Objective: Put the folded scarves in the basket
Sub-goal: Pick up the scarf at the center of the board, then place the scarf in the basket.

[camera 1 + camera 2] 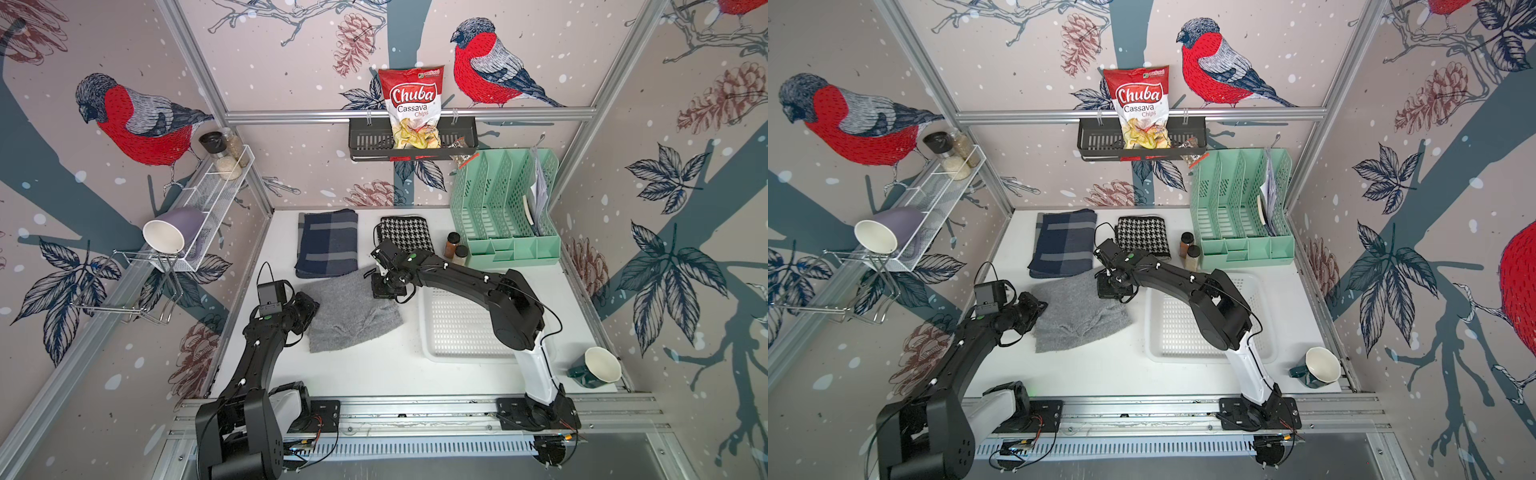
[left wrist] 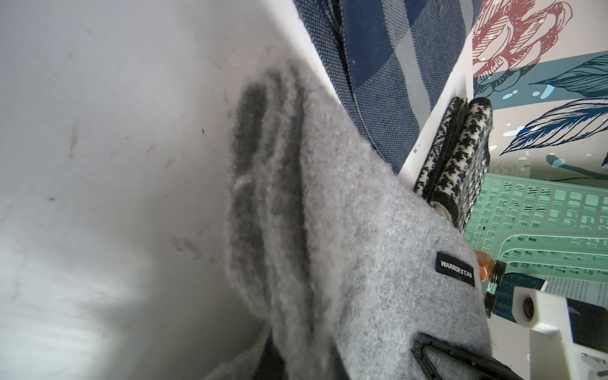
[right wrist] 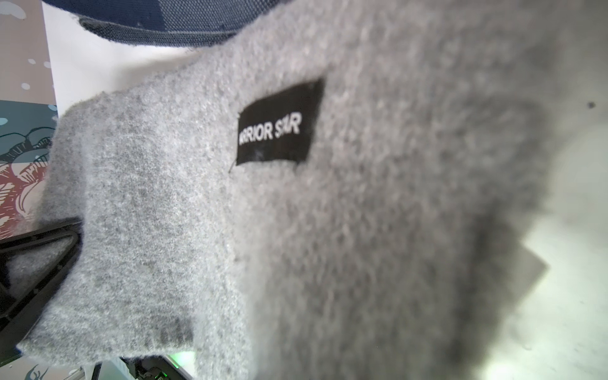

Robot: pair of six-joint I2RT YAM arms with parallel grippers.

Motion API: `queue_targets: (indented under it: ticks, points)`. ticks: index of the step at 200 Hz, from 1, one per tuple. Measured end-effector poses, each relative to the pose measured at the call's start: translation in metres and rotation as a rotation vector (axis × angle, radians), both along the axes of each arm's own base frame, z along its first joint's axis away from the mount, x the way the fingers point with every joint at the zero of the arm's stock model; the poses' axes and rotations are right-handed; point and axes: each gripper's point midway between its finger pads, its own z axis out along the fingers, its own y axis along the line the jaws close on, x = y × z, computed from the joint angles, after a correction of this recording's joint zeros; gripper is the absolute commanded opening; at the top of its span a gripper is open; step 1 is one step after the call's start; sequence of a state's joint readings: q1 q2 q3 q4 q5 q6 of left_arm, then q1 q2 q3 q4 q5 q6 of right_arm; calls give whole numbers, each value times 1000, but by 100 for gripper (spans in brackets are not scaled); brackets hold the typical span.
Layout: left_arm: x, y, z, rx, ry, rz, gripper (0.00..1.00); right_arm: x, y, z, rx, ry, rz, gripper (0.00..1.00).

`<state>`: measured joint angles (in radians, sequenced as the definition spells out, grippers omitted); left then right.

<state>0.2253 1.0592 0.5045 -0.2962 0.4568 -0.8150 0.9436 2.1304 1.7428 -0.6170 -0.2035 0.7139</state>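
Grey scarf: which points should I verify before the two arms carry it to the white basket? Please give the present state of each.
1. Left gripper shut on grey scarf edge: ok.
2. Right gripper shut on the opposite edge: ok.
3. Basket bottom, where visible, bare: ok; right arm hides part.
4. Grey scarf apart from blue checked scarf: cannot tell; edges meet in both top views.
5. Spice jars off the path: ok, beyond the basket.
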Motion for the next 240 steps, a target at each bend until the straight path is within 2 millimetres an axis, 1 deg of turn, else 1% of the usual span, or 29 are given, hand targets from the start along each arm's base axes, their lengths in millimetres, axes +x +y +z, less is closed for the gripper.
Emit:
queue_targets:
  ticks: [24, 56, 89, 120, 137, 145, 174, 191, 192, 201, 217, 222, 240]
  points:
    - [-1, -5, 7, -9, -1, -16, 0, -1, -4, 4, -12, 3, -23, 0]
    - [-1, -9, 21, -10, -15, -26, 0, -5, -6, 16, -10, -1, -35, 0]
    - [-2, -16, 41, -15, -33, -40, 0, -3, -11, 44, 11, -41, -58, 0]
    - [-3, -25, 66, -28, -64, -53, 0, -10, -22, 69, 32, -57, -83, 0]
    - [-5, -33, 79, -39, -75, -66, 0, -14, -29, 79, 36, -65, -89, 0]
    - [-6, -39, 84, -49, -74, -67, 0, -16, -32, 85, 41, -73, -95, 0]
    - [-10, -62, 98, -70, -77, -115, 0, -23, -50, 93, 28, -73, -120, 0]
    - [-13, -82, 106, -82, -77, -154, 0, -25, -60, 97, 16, -79, -134, 0]
    - [-13, -86, 108, -82, -79, -164, 0, -26, -62, 97, 14, -80, -135, 0]
    - [-14, -93, 111, -90, -77, -171, 0, -27, -67, 99, 9, -82, -139, 0]
    - [-15, -112, 120, -93, -80, -202, 0, -30, -82, 103, -1, -91, -156, 0]
    - [-17, -120, 123, -93, -83, -224, 0, -30, -88, 106, -1, -96, -164, 0]
    - [-19, -142, 126, -101, -74, -256, 0, -34, -106, 110, -17, -105, -185, 0]
